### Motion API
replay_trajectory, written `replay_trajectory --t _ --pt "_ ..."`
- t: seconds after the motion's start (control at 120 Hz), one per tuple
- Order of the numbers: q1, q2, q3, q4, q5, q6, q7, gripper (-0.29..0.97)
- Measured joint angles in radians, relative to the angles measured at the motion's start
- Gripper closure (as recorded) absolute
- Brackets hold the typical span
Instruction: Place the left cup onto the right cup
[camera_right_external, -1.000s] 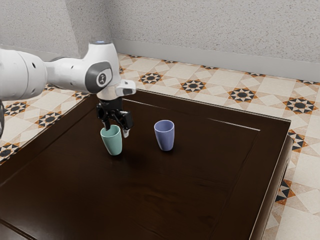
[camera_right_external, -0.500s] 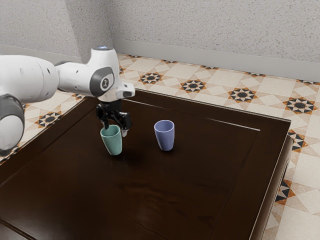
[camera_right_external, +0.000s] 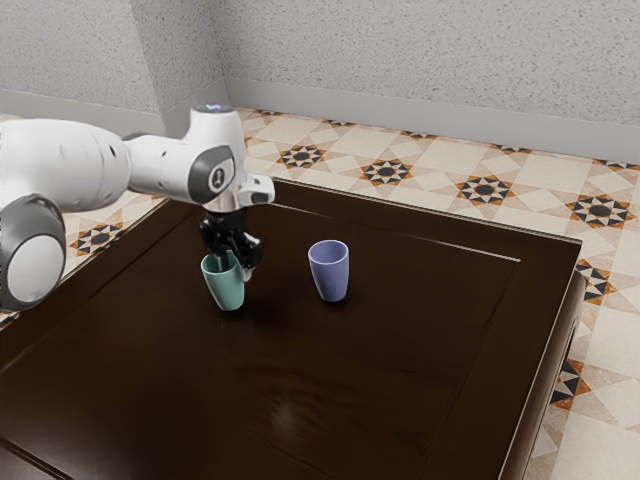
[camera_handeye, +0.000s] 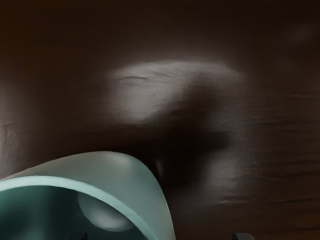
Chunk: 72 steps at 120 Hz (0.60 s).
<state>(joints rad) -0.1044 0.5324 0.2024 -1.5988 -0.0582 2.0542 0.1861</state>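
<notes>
Claw (camera_right_external: 232, 257) hangs right at the lip of the teal cup (camera_right_external: 224, 286), and its black fingers are spread, not clamped. From the side they straddle the cup's rim on the edge facing the lavender cup (camera_right_external: 329, 270). The white arm (camera_right_external: 120, 165) reaches in from the exterior view's left and bends straight down over it.

Both cups stand upright on the dark wooden table (camera_right_external: 400, 400). The teal one is toward the exterior view's left, the lavender one toward its right, and there is bare wood between them. Neither cup is touching the other.

Now the wrist view gives what the side view can't. You look down into the teal cup (camera_handeye: 100, 175), with its pale rim curving close under the hand and the round bottom visible inside. One fingertip (camera_handeye: 242, 235) sits outside the cup wall over open table (camera_handeye: 175, 90), well clear of the rim. The other tip peeks up inside the cup. So the wall is between the fingers without being pinched.

The side view adds the patterned floor tiles (camera_right_external: 480, 185) beyond the table's far edge.
</notes>
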Motion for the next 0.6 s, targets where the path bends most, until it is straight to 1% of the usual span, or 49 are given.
replay_trajectory --t 0.2,0.25,0.342,0.417,0.492,0.6 --pt "0.0 0.025 0.0 0.0 -0.009 0.027 0.001 0.39" --pt "0.0 0.026 0.0 0.0 -0.009 0.031 0.001 0.43" --pt "0.0 0.027 0.0 0.0 -0.012 0.036 0.002 0.56" --pt "0.0 0.026 0.0 0.0 -0.01 0.039 0.003 0.64" --pt "0.0 0.025 0.0 0.0 -0.008 0.041 0.003 0.69" --pt "0.0 0.022 0.001 0.0 -0.008 0.043 0.004 0.73"
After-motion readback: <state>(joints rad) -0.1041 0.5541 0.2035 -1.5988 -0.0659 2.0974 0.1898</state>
